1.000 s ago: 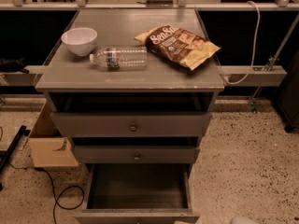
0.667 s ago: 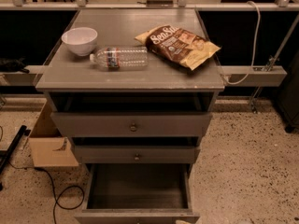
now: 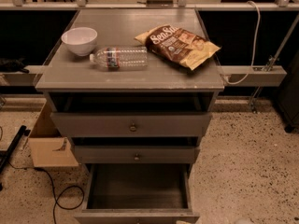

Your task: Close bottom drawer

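Cardboard box (image 3: 49, 146) and a loose cable (image 3: 58, 197) sit on the floor (image 3: 243, 171) left of the cabinet (image 3: 131, 80). On top you've got a bowl (image 3: 79, 40), a bottle (image 3: 120, 58) on its side and a chip bag (image 3: 180, 45). The bottom drawer (image 3: 136, 215) is pulled wide open at the lower edge. Your hand's out of shot, so I can't tell its state.

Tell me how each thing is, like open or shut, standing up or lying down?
bottom drawer: pulled far out, looks empty
middle drawer: slightly open
top drawer: slightly open
white bowl: upright
water bottle: lying on its side
chip bag: lying flat
cardboard box: open, on the floor
gripper: not in view
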{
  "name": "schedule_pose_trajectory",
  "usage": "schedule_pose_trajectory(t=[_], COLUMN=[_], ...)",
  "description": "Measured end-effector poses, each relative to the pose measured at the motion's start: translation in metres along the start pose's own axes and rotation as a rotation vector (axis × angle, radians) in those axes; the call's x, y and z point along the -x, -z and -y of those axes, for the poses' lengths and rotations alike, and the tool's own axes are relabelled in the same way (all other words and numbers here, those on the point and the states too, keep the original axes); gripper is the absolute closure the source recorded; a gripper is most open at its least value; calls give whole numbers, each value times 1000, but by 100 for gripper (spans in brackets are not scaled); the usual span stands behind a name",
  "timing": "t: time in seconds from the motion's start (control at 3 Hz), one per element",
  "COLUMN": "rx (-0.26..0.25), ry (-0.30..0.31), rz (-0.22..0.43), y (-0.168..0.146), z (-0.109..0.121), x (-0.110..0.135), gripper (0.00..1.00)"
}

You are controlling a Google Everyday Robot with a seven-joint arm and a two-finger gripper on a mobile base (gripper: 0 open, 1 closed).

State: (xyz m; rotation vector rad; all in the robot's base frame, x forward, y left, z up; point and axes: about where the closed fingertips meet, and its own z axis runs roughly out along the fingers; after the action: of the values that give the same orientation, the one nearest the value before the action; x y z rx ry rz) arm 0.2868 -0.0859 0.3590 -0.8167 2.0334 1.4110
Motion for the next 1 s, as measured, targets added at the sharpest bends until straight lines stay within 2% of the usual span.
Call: schedule_pose_trajectory(t=[0.33, 0.67, 1.0], rx=[-87, -157, -254], ry=[-134, -193, -226], rz=[-41, -75, -110], y=[4, 11, 23], z=[9, 14, 15], x=[-6, -8, -7], gripper=[0, 0, 0])
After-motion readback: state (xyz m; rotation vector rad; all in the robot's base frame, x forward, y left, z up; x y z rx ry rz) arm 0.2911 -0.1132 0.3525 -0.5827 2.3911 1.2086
